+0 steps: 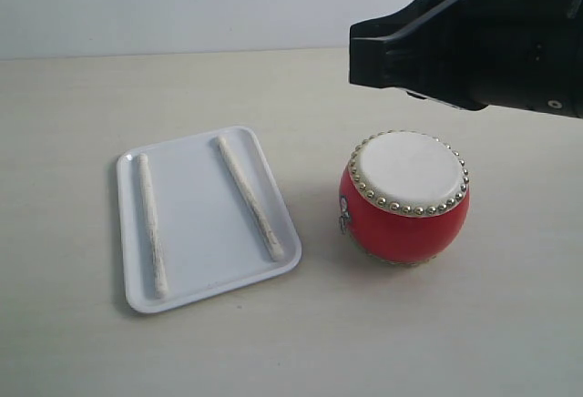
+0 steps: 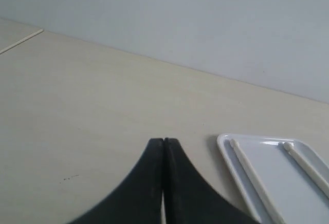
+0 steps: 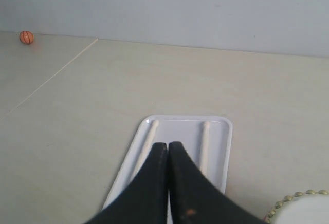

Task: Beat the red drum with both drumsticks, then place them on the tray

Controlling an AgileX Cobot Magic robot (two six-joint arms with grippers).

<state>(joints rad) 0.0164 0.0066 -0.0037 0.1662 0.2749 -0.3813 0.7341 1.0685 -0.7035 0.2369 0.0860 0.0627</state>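
Drumsticks lie in the tray [image 1: 200,233], one [image 1: 151,224] along its outer side and the other [image 1: 249,197] along the side nearer the drum [image 1: 401,233]. Both rest flat on the white floor, apart from each other and slightly splayed. The drum stands upright on the bench [image 1: 474,342] just beside the tray, skin side up, touching neither the tray nor the sticks.

The right end effector [image 3: 167,144] has its two black fingers pressed together with nothing between them. It hangs above the bench, higher than the drum and nearer the camera in the exterior view. The tray lies ahead of its tips and lower down, and the studded edge of the drum sits close beneath it, off to one side. Far beyond the tips, near the wall, a small orange ball [image 3: 26,37] sits on the bench.

The left end effector [image 2: 163,141] is likewise fully closed and empty. It does not show in the exterior view. One end of the tray lies ahead of its tips and off to one side, with both stick ends visible; bare bench lies straight in front of it.
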